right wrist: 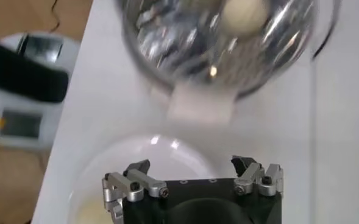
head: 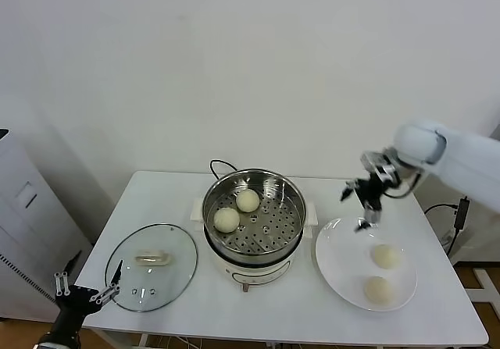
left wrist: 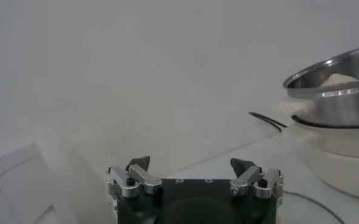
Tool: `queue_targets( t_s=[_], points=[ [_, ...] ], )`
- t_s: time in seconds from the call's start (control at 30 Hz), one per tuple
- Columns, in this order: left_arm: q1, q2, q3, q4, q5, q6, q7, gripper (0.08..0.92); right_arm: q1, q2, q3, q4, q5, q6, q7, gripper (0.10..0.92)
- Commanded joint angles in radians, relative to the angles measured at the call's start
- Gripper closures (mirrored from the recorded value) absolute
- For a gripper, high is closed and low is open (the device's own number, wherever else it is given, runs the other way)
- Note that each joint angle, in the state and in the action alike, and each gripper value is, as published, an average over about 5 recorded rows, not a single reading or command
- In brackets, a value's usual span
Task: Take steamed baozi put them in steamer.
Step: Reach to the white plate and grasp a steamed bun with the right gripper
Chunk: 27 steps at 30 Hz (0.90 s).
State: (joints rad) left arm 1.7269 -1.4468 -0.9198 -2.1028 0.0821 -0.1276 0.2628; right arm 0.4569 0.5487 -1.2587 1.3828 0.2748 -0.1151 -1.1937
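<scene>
Steamer holds 2 baozi; 2 more lie on the plate. Right gripper hovers above the plate, empty, jaws wide. Left gripper waits wide open beside the glass lid.

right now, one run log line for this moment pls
steamer: two baozi inside | plate: two baozi left | right gripper: open, empty, above plate's near-steamer edge | left gripper: open, parked beside glass lid

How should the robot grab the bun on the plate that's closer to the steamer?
Come straight down from above with the open right hand and pinch the far bun across its round middle. It sits alone on the flat plate, apart from the other bun, so both sides are free. Squeeze gently; it looks soft.
</scene>
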Motion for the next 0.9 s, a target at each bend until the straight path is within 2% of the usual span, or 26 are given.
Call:
queue_targets(
  t_s=[0.03, 0.23, 0.73, 0.83, 0.9],
  points=[
    [0.01, -0.019, 0.002, -0.009, 0.019, 0.0, 0.0, 0.177, -0.389, -0.101, 0.223, -0.024, -0.266, 0.096, -0.049, 0.203],
    [0.016, -0.026, -0.004, -0.014, 0.021, -0.001, -0.001, 0.177, -0.426, -0.08, 0.229, -0.039, -0.299, 0.096, -0.046, 0.203],
    [0.034, -0.038, -0.008, -0.017, 0.024, -0.008, 0.0, 0.177, -0.447, -0.038, 0.225, -0.053, -0.245, 0.082, -0.011, 0.203],
    [0.036, -0.037, -0.01, -0.019, 0.024, -0.009, -0.001, 0.177, -0.444, -0.035, 0.222, -0.051, -0.256, 0.081, -0.009, 0.244],
    [0.037, -0.036, -0.012, -0.021, 0.023, -0.009, -0.001, 0.177, -0.436, -0.036, 0.219, -0.049, -0.256, 0.081, -0.008, 0.302]
  ],
)
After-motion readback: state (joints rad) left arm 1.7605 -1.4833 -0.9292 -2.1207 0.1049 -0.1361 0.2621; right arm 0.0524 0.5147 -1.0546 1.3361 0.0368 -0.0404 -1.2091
